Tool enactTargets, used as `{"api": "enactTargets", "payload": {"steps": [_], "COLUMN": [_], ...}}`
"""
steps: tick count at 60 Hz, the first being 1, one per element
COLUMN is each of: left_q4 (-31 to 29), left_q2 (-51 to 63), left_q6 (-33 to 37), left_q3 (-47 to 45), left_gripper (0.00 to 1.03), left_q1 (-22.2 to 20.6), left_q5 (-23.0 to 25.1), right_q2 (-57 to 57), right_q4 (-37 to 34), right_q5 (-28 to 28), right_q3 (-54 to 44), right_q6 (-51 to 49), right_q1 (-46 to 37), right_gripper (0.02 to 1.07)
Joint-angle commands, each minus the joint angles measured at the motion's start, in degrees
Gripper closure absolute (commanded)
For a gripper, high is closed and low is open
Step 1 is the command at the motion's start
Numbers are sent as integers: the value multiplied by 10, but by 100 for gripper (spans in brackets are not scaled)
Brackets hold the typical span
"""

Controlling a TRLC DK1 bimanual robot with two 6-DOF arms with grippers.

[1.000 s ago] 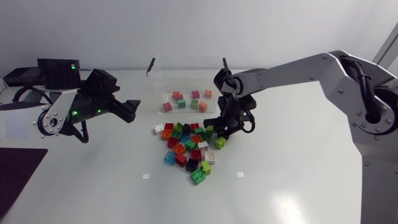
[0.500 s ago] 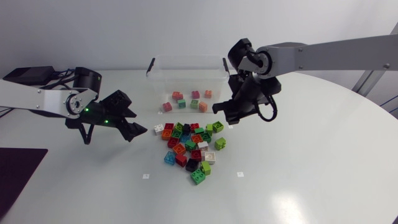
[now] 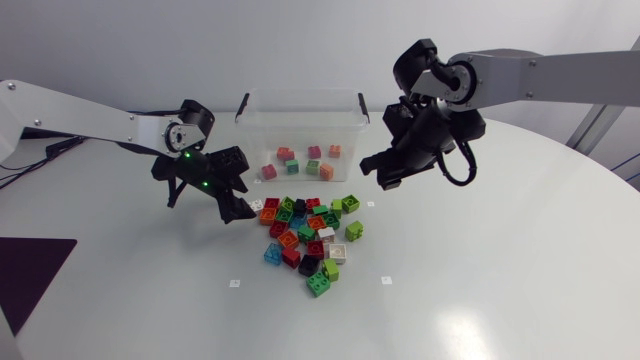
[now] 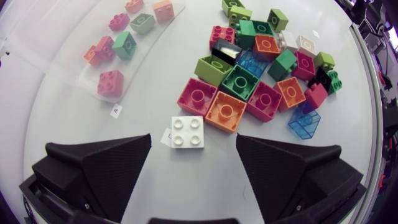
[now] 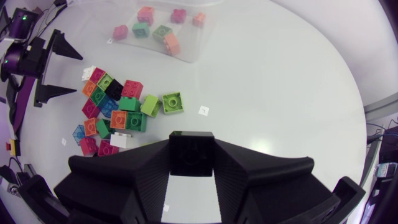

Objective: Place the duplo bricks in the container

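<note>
A pile of coloured duplo bricks (image 3: 305, 235) lies in the middle of the table, in front of the clear container (image 3: 300, 95), which holds several bricks. My left gripper (image 3: 228, 197) is open, low at the pile's left edge. A white brick (image 4: 188, 132) lies on the table just ahead of and between its fingers (image 4: 112, 158), touching neither. My right gripper (image 3: 383, 175) hangs above the table beside the container's right end, shut on a black brick (image 5: 191, 152). That brick is hard to make out in the head view.
Two small white markers (image 3: 234, 283) lie on the table in front of the pile. A dark mat (image 3: 25, 275) covers the front left corner. The wide right half of the table (image 3: 500, 260) is bare.
My left gripper has swung right and come down to the white brick at the pile's left edge. My right gripper has risen from the pile with the black brick and moved back and right.
</note>
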Motion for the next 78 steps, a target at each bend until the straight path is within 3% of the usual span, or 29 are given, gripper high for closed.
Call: {"api": "enactTargets", "payload": {"steps": [1, 16, 29, 36, 43, 57, 78], "left_q4": [-16, -20, -19, -19, -19, -40, -53], "left_q2": [31, 68, 90, 97, 96, 82, -32], "left_q6": [28, 47, 44, 40, 33, 34, 35], "left_q3": [29, 50, 67, 77, 81, 70, -36], "left_gripper": [9, 9, 19, 36, 64, 66, 67], "left_q1": [-2, 2, -1, -3, -3, 0, -2], "left_q5": [-1, -1, 1, 1, 5, 7, 8], "right_q2": [-29, -63, -74, -74, -74, -56, 22], "right_q4": [-5, -15, -19, -19, -17, 2, 36], "right_q5": [-6, -28, -45, -46, -47, -57, -57], "right_q3": [-5, 5, 27, 37, 46, 87, 174], "right_q6": [-22, -56, -78, -84, -86, -87, -78], "right_q1": [-7, -18, -20, -19, -15, -11, 14], "right_gripper": [80, 80, 80, 80, 80, 80, 80]}}
